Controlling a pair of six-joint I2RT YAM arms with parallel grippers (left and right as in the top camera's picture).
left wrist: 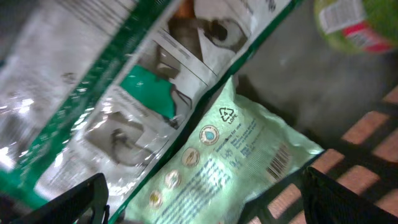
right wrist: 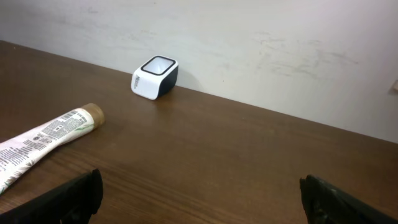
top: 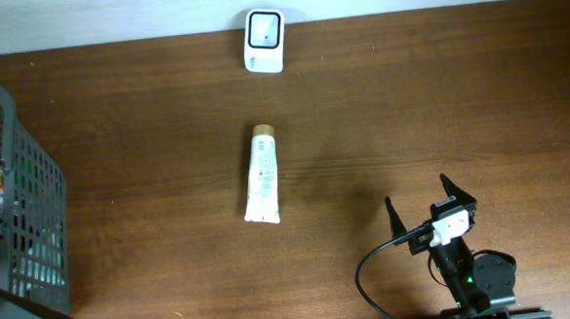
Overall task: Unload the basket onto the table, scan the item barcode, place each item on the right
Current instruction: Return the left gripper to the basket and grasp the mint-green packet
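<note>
My left gripper (left wrist: pixel 202 205) is down inside the grey mesh basket (top: pixel 27 183). It is open, with its fingers on either side of a light green packet (left wrist: pixel 230 155) that shows a barcode near its right end. A white and green bag (left wrist: pixel 93 93) lies beside the packet, partly over it. A green round item with a barcode label (left wrist: pixel 354 22) sits at the top right. The white barcode scanner (top: pixel 263 40) (right wrist: pixel 155 77) stands at the table's far edge. My right gripper (top: pixel 417 194) (right wrist: pixel 199 199) hangs open over bare wood, holding nothing.
A white tube with a tan cap (top: pixel 264 175) (right wrist: pixel 43 140) lies flat mid-table, cap pointing toward the scanner. The basket fills the left edge of the table. A black cable (top: pixel 369 272) loops by the right arm's base.
</note>
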